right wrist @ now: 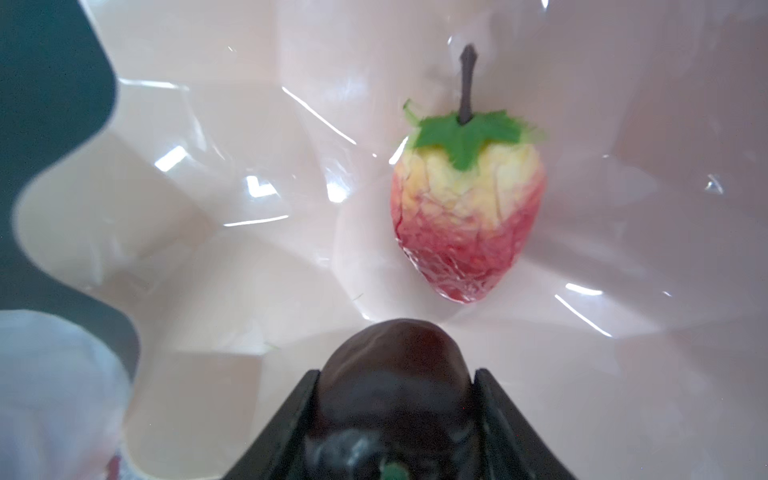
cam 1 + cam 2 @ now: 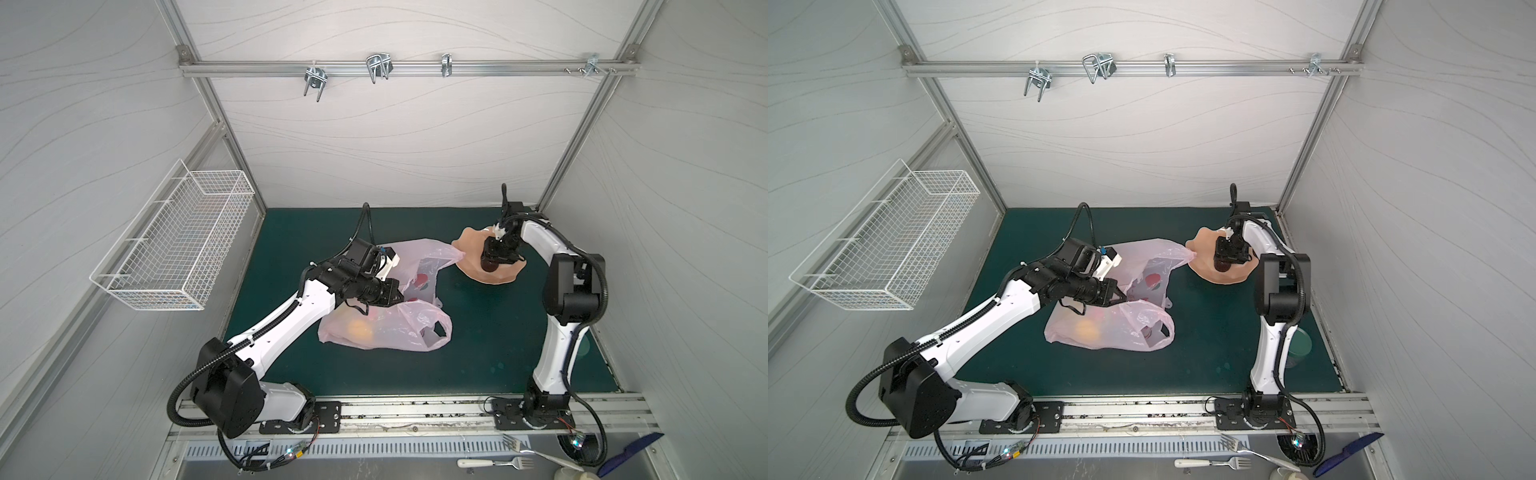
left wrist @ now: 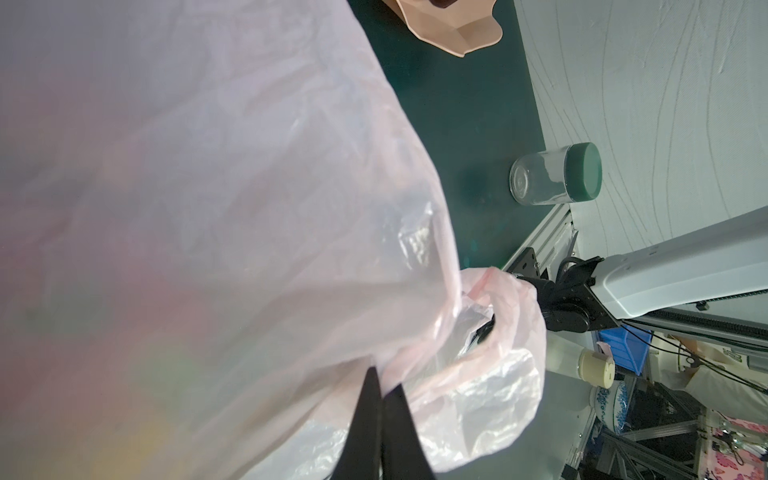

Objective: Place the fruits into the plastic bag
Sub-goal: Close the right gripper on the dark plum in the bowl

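Bag (image 2: 390, 332) crumpled mid-worktop (image 2: 478, 332), fruits (image 2: 359, 328) showing through, one handle touching plate (image 2: 468, 246) | left jaws pinched tight on bag film | right jaws part-open, clasping dark fruit (image 1: 395, 374) over plate | strawberry (image 1: 467, 216) lying on plate nearby

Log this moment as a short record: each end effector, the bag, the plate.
Left end effector: shut, pinching the rim of the plastic bag
Right end effector: closed on the dark round fruit, over the plate
On plate: one strawberry, untouched
Inside bag: red shapes and an orange-yellow shape, seen through the plastic
Not yet bagged: dark round fruit, strawberry
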`<state>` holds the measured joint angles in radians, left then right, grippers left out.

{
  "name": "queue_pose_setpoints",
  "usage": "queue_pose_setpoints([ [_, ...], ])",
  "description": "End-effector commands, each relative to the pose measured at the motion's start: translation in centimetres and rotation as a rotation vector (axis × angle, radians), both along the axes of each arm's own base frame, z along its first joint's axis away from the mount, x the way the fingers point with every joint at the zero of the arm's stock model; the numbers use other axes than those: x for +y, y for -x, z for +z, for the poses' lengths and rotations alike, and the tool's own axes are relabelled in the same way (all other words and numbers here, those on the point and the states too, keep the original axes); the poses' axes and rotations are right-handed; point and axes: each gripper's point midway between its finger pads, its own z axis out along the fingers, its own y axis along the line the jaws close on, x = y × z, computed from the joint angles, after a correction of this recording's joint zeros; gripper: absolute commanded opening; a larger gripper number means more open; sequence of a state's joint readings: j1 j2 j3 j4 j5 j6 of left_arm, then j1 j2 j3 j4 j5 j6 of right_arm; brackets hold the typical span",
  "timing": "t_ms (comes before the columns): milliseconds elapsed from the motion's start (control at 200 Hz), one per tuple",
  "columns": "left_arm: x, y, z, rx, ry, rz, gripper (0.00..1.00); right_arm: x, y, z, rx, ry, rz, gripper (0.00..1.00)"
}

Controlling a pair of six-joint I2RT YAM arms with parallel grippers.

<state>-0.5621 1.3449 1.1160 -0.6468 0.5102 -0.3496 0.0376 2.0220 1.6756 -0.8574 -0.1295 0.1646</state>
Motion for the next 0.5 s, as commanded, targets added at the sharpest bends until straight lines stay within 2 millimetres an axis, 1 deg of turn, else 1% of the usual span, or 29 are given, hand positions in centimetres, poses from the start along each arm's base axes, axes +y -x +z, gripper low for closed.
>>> queue_pose_setpoints([
  [0,-0.2,-0.3,1.0,-0.048,0.010,-0.013,0.00,-0.2,-0.2,5.1,-0.091,-0.133,-0.057,0.39],
  [95,-0.3,-0.6,1.1,-0.052,0.013,-0.009,0.00,-0.3,-0.1,5.8,-0.102,-0.193,-0.077,0.39],
  [315,-0.6,-0.9,1.4,-0.054,0.019,-0.011,0.00,-0.1,0.5,6.5,-0.111,-0.282,-0.096,0.39],
  [420,-0.7,-0.9,1.3,-0.054,0.017,-0.016,0.00,0.5,1.4,7.1,-0.112,-0.368,-0.122,0.38],
  [495,-0.7,-1.0,1.4,-0.056,0.018,-0.017,0.00,1.3,2.5,7.1,-0.105,-0.429,-0.133,0.38],
])
